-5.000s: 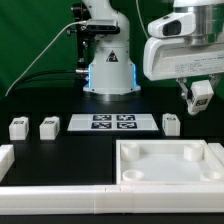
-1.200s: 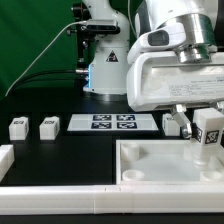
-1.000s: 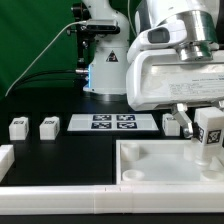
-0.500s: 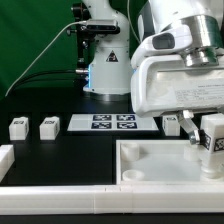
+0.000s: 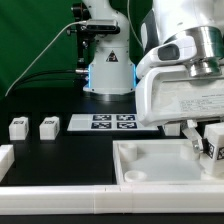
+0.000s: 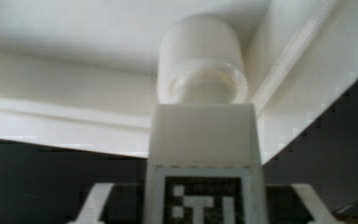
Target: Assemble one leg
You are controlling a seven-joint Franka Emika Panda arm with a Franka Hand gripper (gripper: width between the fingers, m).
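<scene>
My gripper (image 5: pixel 207 141) is shut on a leg (image 5: pixel 214 141), a small white block with a black-and-white tag. It holds the leg just over the near right corner of the large white tray-like piece (image 5: pixel 165 176). In the wrist view the leg (image 6: pixel 202 130) sits between my fingers (image 6: pixel 105 205). Its rounded end points into the tray's inner corner (image 6: pixel 87 85). I cannot tell whether it touches the tray. Two more legs (image 5: pixel 17 127) (image 5: pixel 48 127) stand on the black table at the exterior view's left.
The marker board (image 5: pixel 112 123) lies flat at the middle back. The robot base (image 5: pixel 108 70) stands behind it. A white block (image 5: pixel 5 158) sits at the left edge and a long white rail (image 5: pixel 60 193) runs along the front. My arm hides the table behind the tray's right side.
The gripper, with the leg in it, has come down from high at the back right and shifted right, over the tray's near right corner. The legs on the table have not moved.
</scene>
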